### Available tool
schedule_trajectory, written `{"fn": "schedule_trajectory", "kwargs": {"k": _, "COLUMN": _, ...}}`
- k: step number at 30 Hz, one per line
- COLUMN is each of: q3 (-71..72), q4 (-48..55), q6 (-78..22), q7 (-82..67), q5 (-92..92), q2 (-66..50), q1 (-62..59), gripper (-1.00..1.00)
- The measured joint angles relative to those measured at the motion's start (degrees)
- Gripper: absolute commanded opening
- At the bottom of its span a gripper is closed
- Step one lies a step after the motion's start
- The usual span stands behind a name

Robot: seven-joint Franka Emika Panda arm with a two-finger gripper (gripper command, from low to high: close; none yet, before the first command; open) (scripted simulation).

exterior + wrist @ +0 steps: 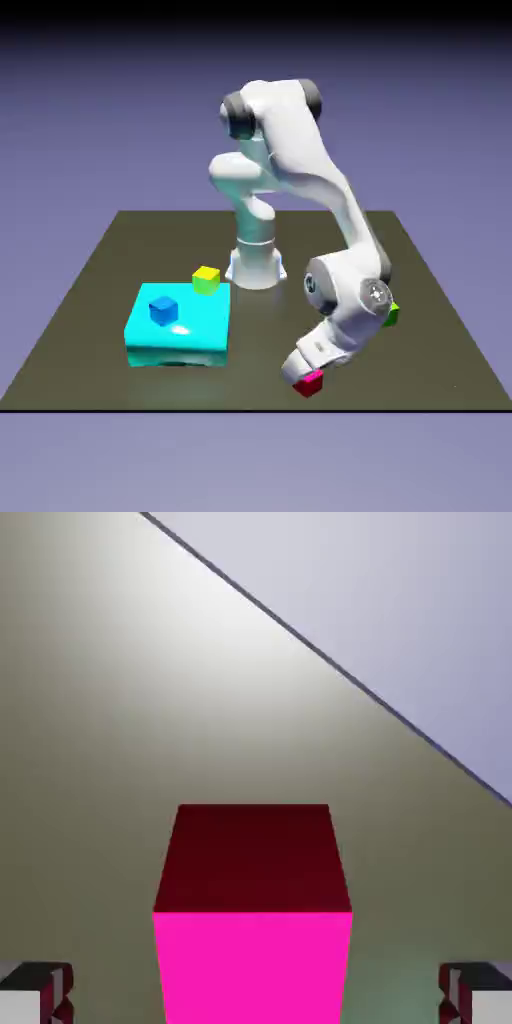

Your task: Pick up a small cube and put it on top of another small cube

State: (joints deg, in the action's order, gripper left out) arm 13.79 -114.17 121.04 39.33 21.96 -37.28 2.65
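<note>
The small magenta cube (310,385) rests on the dark table near its front edge. My gripper (303,374) has come down right over it, tilted. In the hand view the magenta cube (252,932) fills the lower middle, and the gripper (256,1002) stands open around it. The grey fingertips (35,997) show at the two bottom corners, each with a wide gap to the cube's sides. The other small cube, the green one (394,314), peeks out behind my wrist on the exterior view's right, mostly hidden by the arm.
A flat cyan block (190,335) lies on the exterior view's left with a blue cube (163,311) on top. A yellow-topped green cube (206,279) stands on the block's back edge. The table's edge (330,662) runs diagonally across the hand view.
</note>
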Motion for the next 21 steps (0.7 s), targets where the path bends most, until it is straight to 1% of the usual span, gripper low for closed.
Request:
{"fn": "schedule_trajectory", "kwargs": {"k": 2, "q3": 0.0, "q4": 0.0, "q6": 0.0, "q7": 0.0, "q5": 0.0, "q2": 0.0, "q1": 0.0, "gripper": -1.0}}
{"fn": "schedule_trajectory", "kwargs": {"k": 5, "q3": 1.7, "q4": 3.1, "q6": -7.5, "q7": -1.8, "q5": -2.7, "q2": 4.5, "q1": 0.0, "gripper": -1.0}}
{"fn": "schedule_trajectory", "kwargs": {"k": 6, "q3": 3.1, "q4": 2.2, "q6": -8.2, "q7": -1.1, "q5": -3.6, "q2": 6.1, "q1": 1.5, "gripper": -1.0}}
{"fn": "schedule_trajectory", "kwargs": {"k": 16, "q3": 19.4, "q4": -15.0, "q6": -7.4, "q7": 11.4, "q5": -12.0, "q2": 20.8, "q1": 21.3, "gripper": -1.0}}
{"fn": "schedule_trajectory", "kwargs": {"k": 17, "q3": 19.4, "q4": -15.0, "q6": -7.4, "q7": 11.4, "q5": -12.0, "q2": 20.8, "q1": 21.3, "gripper": -1.0}}
{"fn": "schedule_trajectory", "kwargs": {"k": 20, "q3": 17.2, "q4": -18.7, "q6": 0.0, "q7": 13.8, "q5": -8.4, "q2": 16.2, "q1": 22.4, "gripper": -1.0}}
{"fn": "schedule_trajectory", "kwargs": {"k": 21, "q3": 16.6, "q4": -19.6, "q6": 2.0, "q7": 14.4, "q5": -7.4, "q2": 14.9, "q1": 22.6, "gripper": 1.0}}
